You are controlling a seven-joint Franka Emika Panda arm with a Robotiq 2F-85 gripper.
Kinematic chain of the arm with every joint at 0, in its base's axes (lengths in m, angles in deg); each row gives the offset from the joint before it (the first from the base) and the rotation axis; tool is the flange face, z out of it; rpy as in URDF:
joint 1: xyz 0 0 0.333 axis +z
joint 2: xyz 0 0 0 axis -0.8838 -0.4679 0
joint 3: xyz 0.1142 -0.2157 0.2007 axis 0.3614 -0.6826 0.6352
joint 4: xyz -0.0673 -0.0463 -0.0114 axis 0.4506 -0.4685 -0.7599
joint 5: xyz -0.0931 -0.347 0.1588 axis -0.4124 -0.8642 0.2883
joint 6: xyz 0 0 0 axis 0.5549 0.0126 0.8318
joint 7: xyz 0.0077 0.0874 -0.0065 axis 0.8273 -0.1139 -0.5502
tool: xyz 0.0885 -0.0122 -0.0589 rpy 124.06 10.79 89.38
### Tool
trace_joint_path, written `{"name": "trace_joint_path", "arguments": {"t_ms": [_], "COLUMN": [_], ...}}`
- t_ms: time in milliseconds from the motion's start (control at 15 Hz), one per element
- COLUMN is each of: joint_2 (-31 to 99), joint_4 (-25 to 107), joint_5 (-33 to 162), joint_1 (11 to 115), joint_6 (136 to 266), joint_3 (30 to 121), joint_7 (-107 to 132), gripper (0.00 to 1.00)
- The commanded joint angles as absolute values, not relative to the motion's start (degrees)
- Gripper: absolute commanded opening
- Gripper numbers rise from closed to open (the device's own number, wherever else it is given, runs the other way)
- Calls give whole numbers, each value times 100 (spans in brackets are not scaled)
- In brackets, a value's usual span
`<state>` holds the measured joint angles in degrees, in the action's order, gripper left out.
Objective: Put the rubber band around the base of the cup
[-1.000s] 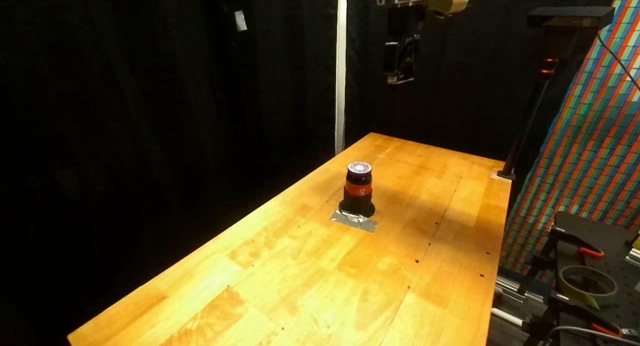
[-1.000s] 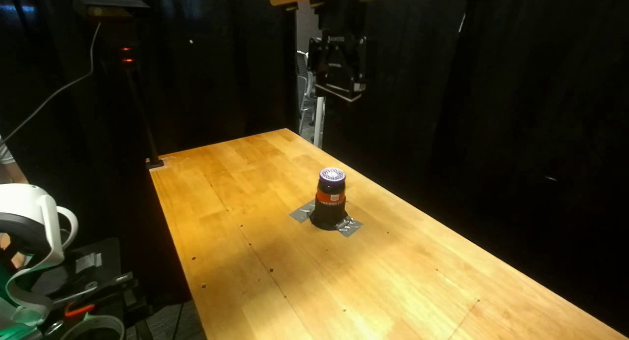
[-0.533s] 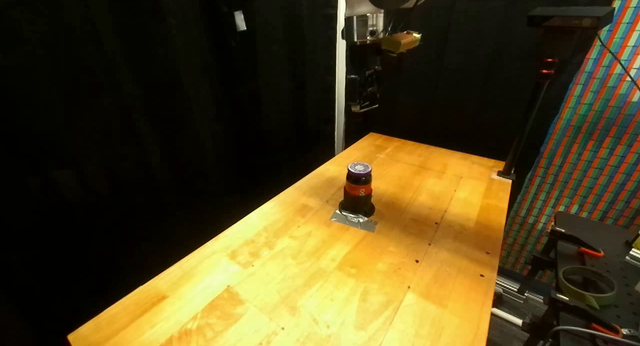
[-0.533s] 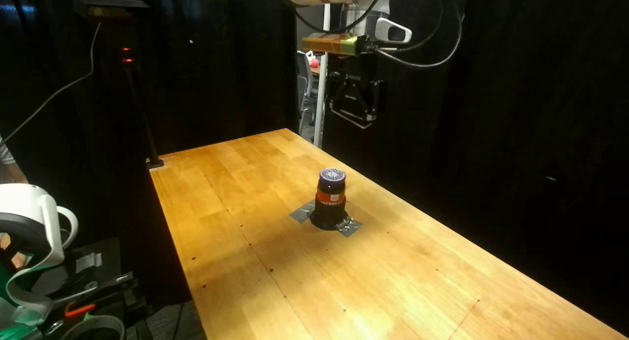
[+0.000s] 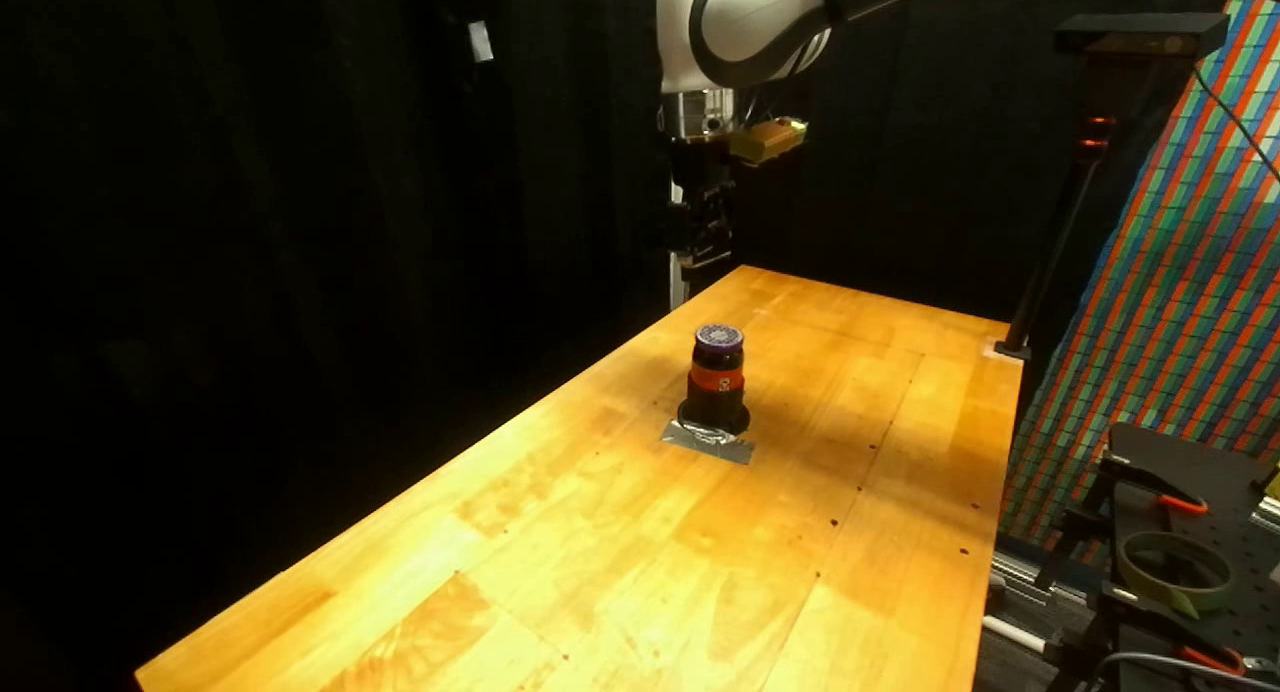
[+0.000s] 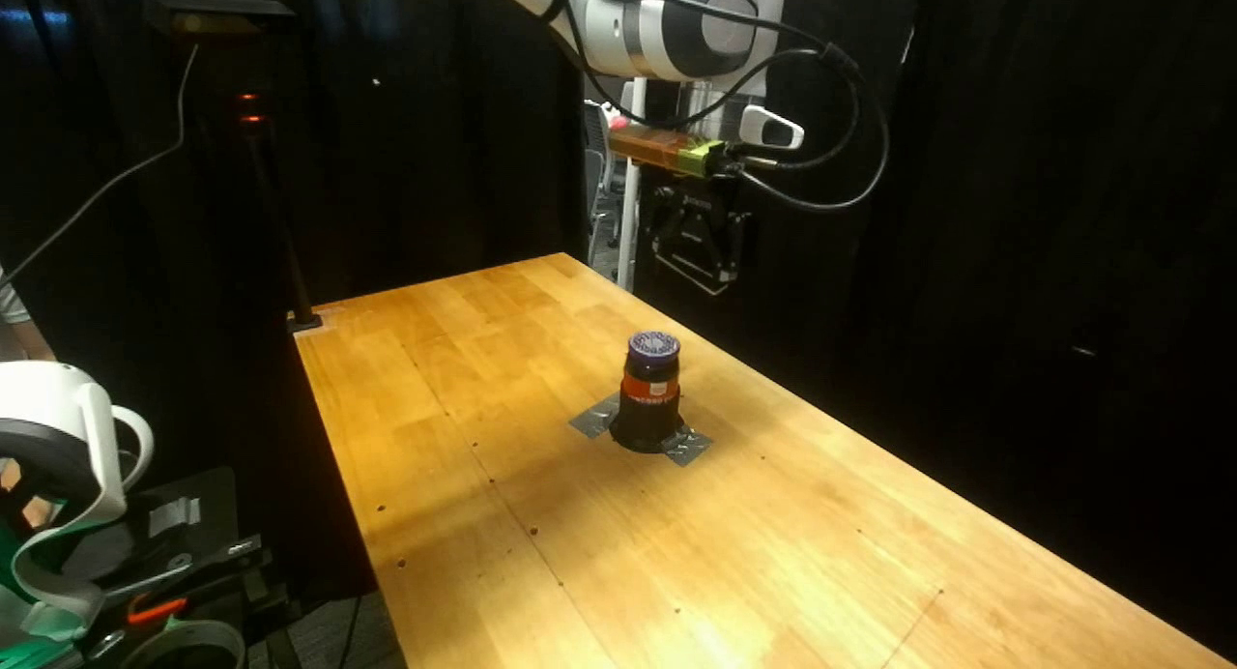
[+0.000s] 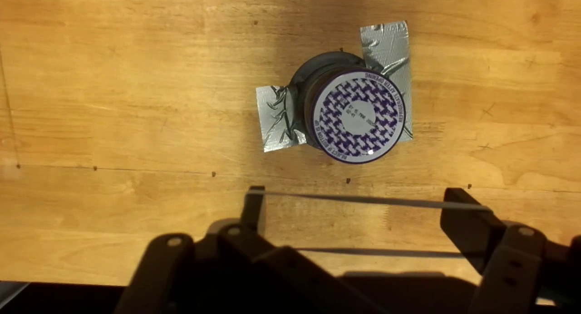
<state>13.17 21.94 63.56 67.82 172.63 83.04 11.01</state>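
Your cup [image 6: 649,391], dark with an orange-red stripe, stands upright on the wooden table [image 5: 600,552]; strips of silver tape [image 7: 277,119] run from its base [image 6: 645,435] onto the wood. In the wrist view its purple-and-white lid [image 7: 358,116] faces you. Your gripper [image 6: 694,266] hangs higher than the cup and apart from it, fingers [image 7: 470,223] spread wide, the rubber band [image 7: 370,199] stretched between them in two strands. A black curtain [image 5: 300,272] hangs past the table's edge, and a roll of tape [image 5: 1205,598] lies on a black shelf [image 5: 1195,467] alongside.
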Motion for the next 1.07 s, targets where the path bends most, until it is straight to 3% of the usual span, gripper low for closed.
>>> {"name": "trace_joint_path", "arguments": {"t_ms": [0, 1000], "joint_2": [912, 539], "joint_4": [1866, 2297], "joint_5": [6567, 6566], "joint_1": [6764, 6737], "joint_6": [17282, 17848], "joint_3": [8328, 8270], "joint_7": [1013, 1058], "gripper": [100, 100]}}
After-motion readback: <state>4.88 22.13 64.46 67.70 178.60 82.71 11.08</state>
